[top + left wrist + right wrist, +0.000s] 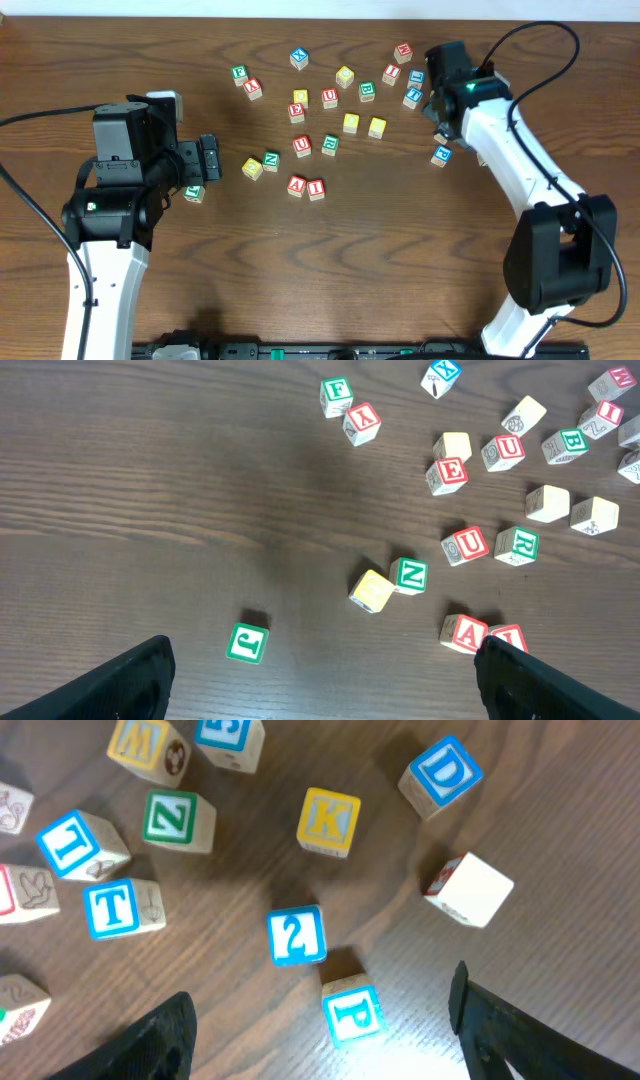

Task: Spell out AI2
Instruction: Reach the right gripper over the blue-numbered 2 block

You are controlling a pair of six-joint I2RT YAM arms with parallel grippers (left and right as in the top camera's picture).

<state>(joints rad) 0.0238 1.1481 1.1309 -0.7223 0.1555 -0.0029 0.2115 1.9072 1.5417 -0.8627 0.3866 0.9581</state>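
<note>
black fingertips (150, 1045) of the right pincer (318, 1020) fill the bottom corners of my right wrist view. they are spread wide with nothing clamped. a blue p block (352, 1013) lies on the wood between them, touching neither as far as i can see. just beyond it sits the blue 2 block (297, 935), flat on the wood and apart from its neighbours. that is the piece i need, and i judge it has not been collected yet.

progress, as i read it: on the overhead the red a block (297, 185) and the red i block (316, 188) sit side by side, touching, near the middle of the table (380, 280), reading a then i. so two of the three characters look placed. what is left is to fetch the 2 and set it just beside the i, on the side away from the a. i cannot pick out the 2 with confidence on the overhead.

the left pincer (322, 665) is also wide open and empty over bare wood. a green block (246, 642) lies near one finger, and the a and i pair shows just by the other. the right pincer would have to clear the p and close on the 2 without nudging its neighbours.
</note>
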